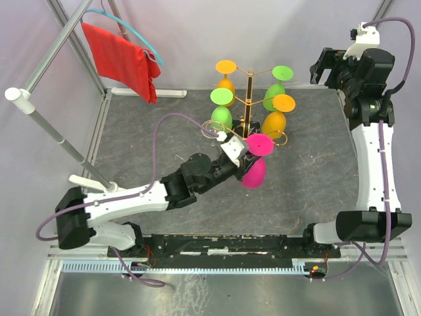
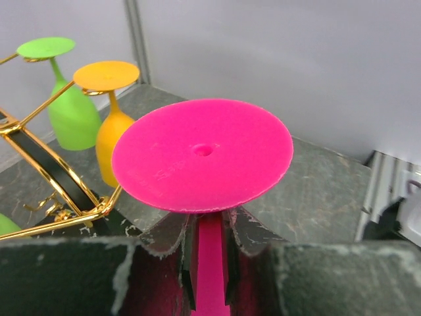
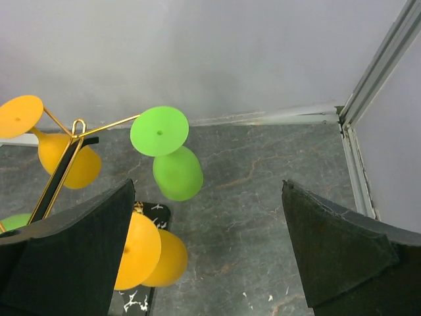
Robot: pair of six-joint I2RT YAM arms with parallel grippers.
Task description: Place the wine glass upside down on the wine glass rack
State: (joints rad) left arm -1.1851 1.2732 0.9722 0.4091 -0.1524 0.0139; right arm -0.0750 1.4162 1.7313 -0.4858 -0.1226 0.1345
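Left arm [image 1: 151,192] forward, left fingers [image 2: 255,238] pinched, right arm [image 1: 372,164] apparently raised, right fingers [image 3: 72,257] wide.

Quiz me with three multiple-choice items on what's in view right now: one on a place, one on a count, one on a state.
1. Where is the pink glass?
A. Lying on the table.
B. In the left hand, beside the rack.
C. Hanging from the rack's top arm.
2. How many glasses hang on the rack?
A. Two.
B. Four.
C. Six.
3. How is the right hand?
A. Shut on a green glass.
B. Shut on nothing.
C. Open and empty.
Answers: 1 B, its stem is clamped there, foot up. 2 B, two orange glasses and two green glasses hang. 3 C, it gapes wide with nothing in it.
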